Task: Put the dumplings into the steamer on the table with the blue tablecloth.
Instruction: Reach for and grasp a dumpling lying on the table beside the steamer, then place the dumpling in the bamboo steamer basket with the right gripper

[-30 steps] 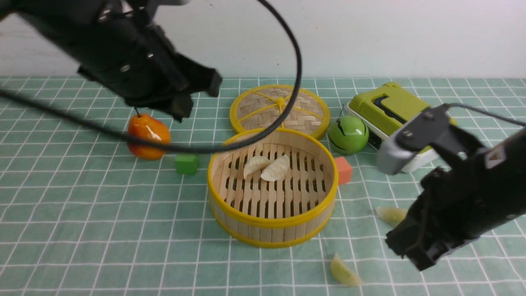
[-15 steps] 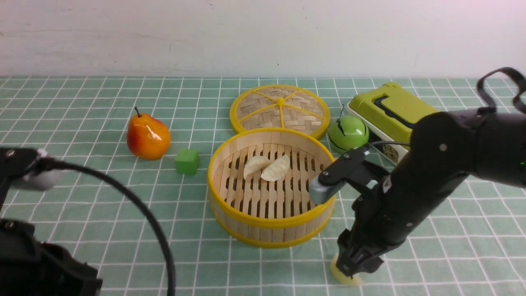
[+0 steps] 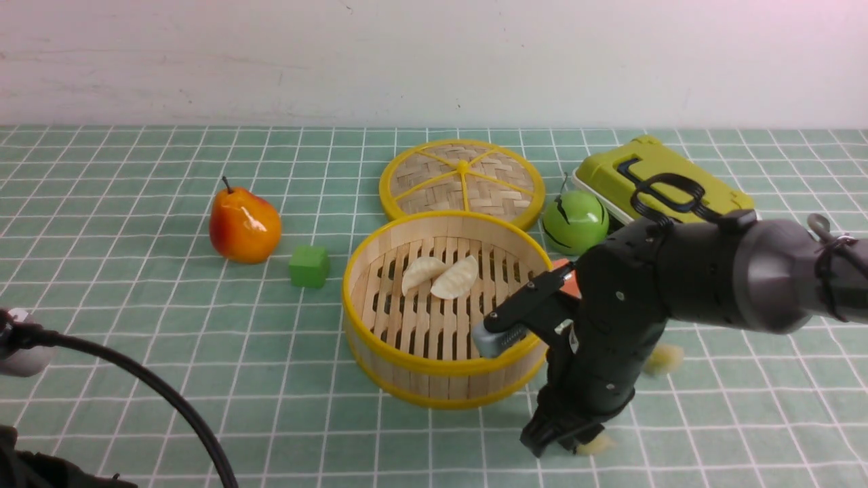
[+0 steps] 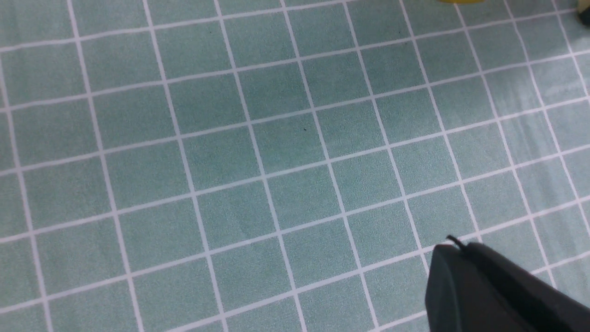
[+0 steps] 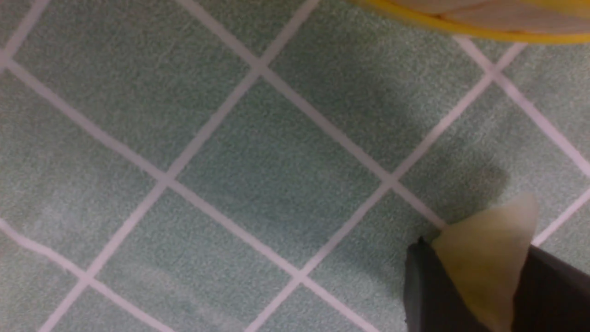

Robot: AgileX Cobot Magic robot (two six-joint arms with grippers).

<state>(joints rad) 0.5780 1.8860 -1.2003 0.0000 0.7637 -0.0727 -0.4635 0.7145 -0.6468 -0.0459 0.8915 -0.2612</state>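
- Cable (image 3: 166,400), black and round, arcs over the desk (image 3: 122,318) at the lower left of the front view.
- Left hand (image 4: 493,290): only the left wrist view shows it, as one matt dark finger above the blue tablecloth (image 4: 276,138), a fine-weave teal cloth with a white grid. It is shut.
- Pear (image 3: 245,226), glossy orange-red, stands left of a matt green cube (image 3: 309,266).
- Steamer (image 3: 444,371), mid-desk: round, pale wooden wall, yellow rims, slatted floor. Two cream dumplings (image 3: 422,271), crescent-shaped, lie touching on the slats.
- Lid (image 3: 461,177), flat and woven with a yellow rim, lies just behind the steamer.
- Green ball (image 3: 575,221), shiny with dark stripes, sits right of the lid. An orange cube (image 3: 574,285) is mostly hidden by the right arm.
- Right hand (image 3: 566,444), low over the cloth just right of the steamer's near wall, is clenched on the gripped dumpling (image 3: 593,444). The right wrist view shows it pale yellow-green (image 5: 484,263) between dark fingers (image 5: 421,290).
- Fourth dumpling (image 3: 663,358), blurred, lies on the cloth beside the arm.
- Box (image 3: 654,177), olive lid, far right.
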